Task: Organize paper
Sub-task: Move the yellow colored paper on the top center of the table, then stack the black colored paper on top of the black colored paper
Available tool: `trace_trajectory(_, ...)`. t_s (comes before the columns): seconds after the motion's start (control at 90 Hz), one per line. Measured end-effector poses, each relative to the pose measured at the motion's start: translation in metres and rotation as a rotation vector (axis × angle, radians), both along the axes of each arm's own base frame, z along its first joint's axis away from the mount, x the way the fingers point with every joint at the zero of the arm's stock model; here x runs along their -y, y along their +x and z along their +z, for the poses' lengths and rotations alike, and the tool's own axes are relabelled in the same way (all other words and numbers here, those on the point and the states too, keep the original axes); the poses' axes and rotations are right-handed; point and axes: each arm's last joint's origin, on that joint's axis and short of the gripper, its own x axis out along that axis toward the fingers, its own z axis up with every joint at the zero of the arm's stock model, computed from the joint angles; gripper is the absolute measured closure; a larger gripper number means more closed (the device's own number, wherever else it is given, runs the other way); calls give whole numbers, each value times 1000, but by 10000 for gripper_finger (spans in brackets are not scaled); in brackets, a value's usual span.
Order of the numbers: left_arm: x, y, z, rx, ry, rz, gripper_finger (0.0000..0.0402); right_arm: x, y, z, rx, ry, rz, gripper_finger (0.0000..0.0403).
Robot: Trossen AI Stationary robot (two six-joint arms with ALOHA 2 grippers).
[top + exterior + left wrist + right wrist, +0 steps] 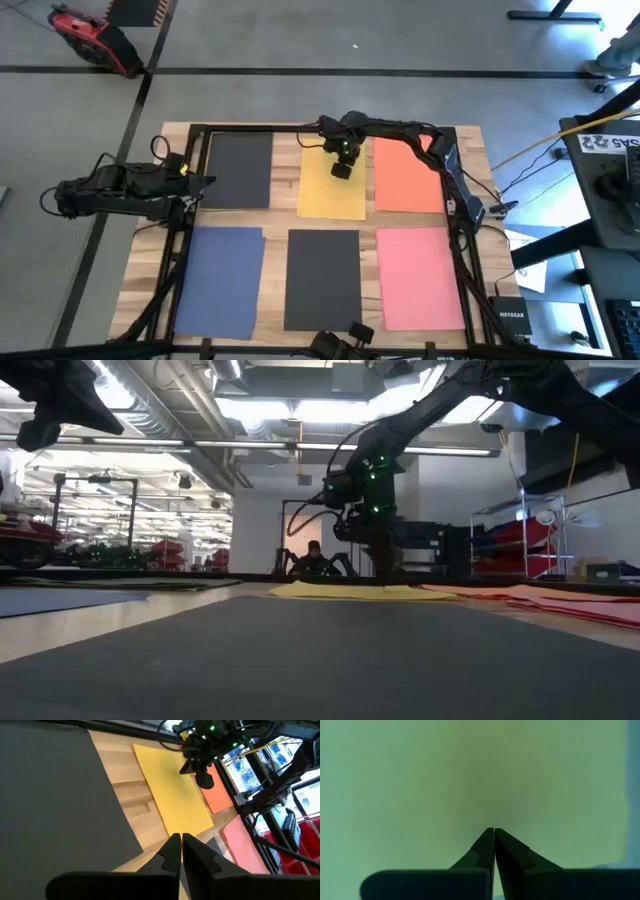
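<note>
Six sheets of paper lie flat on the wooden table in two rows. The far row is dark grey [240, 170], yellow [320, 195] and orange [405, 180]. The near row is blue [222, 280], dark grey [322, 280] and pink [420, 275]. My right gripper [341, 170] is shut and points down onto the yellow sheet [330, 590]. My left gripper [205, 180] is shut and hangs in the air at the table's left edge, beside the far dark sheet [55, 795], with nothing in it. My right gripper [494, 830] comes from above, pointing down, with its shut fingertips set on the yellow sheet's face [492, 817], in the sheet's far half and near its middle line. The sheet lies flat on the table under them [385, 588].
A black frame [300, 128] runs along the table's far edge, and both arms' mounts and cables line the left and right sides. Strips of bare wood [285, 180] separate the sheets. A small black box [508, 320] sits at the near right corner.
</note>
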Motion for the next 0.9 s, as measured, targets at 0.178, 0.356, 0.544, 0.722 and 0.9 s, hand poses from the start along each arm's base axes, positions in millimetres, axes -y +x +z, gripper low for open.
trace_trajectory(0.178,0,0,0,0,0,-9,402,2,11,31,55,-32,-9,403)
trace_trajectory(0.356,1,0,0,-2,-4,-31,402,-11,32,72,221,1,46,403)
trace_trajectory(0.544,1,1,0,4,-19,-30,402,-52,64,106,454,79,180,402)
trace_trajectory(0.722,2,1,0,11,-42,-55,402,-111,96,111,592,66,315,402)
trace_trajectory(0.9,2,2,2,31,-35,-86,402,-168,124,102,671,-94,489,382)
